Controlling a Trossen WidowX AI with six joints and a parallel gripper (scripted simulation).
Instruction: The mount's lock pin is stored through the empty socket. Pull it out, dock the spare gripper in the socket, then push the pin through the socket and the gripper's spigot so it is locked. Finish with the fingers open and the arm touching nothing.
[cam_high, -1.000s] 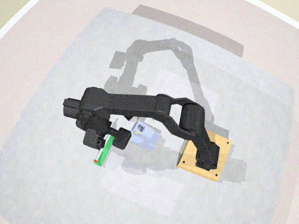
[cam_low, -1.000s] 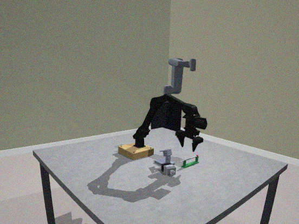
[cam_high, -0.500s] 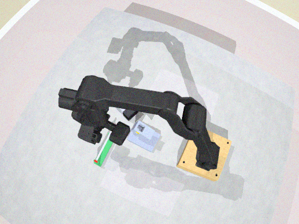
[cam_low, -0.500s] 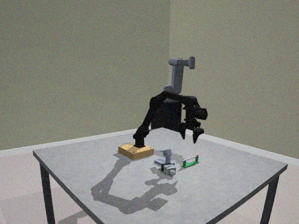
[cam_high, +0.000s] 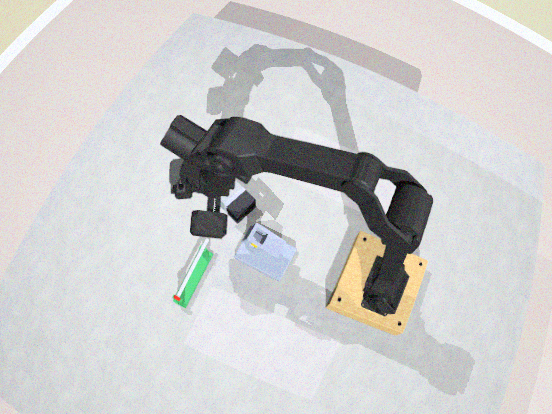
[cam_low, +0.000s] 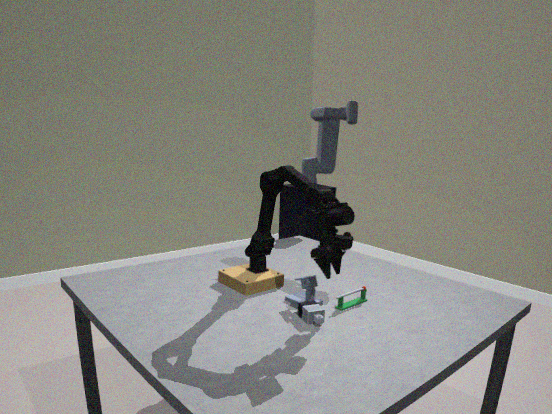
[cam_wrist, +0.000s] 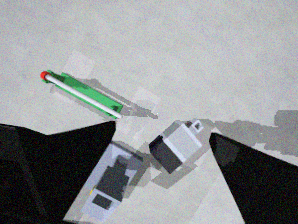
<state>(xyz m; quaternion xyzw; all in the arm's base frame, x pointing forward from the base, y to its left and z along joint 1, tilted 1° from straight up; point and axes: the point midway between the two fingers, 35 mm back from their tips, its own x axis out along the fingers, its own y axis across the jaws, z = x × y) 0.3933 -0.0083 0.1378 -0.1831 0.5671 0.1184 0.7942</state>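
The red-headed white pin (cam_high: 191, 270) (cam_low: 352, 293) (cam_wrist: 82, 96) rests along the top of the green rack (cam_high: 200, 275) (cam_low: 351, 303) (cam_wrist: 95, 92). The pale blue mount (cam_high: 270, 255) (cam_low: 310, 292) stands beside it; its raised socket shows in the wrist view, with no pin visible through it. The spare gripper (cam_high: 241, 204) (cam_low: 313, 314) (cam_wrist: 184, 141), a grey and black block, lies on the table beside the mount; its spigot with a hole sticks out at one end. My gripper (cam_low: 333, 275) (cam_wrist: 162, 131) is open and empty, above these things and touching none.
The arm's wooden base (cam_high: 350, 285) (cam_low: 245, 285) stands on the table on the mount's other side from the rack. My forearm hangs over the table in the top view. A grey arm-like structure (cam_low: 328, 142) rises behind the black arm in the exterior view.
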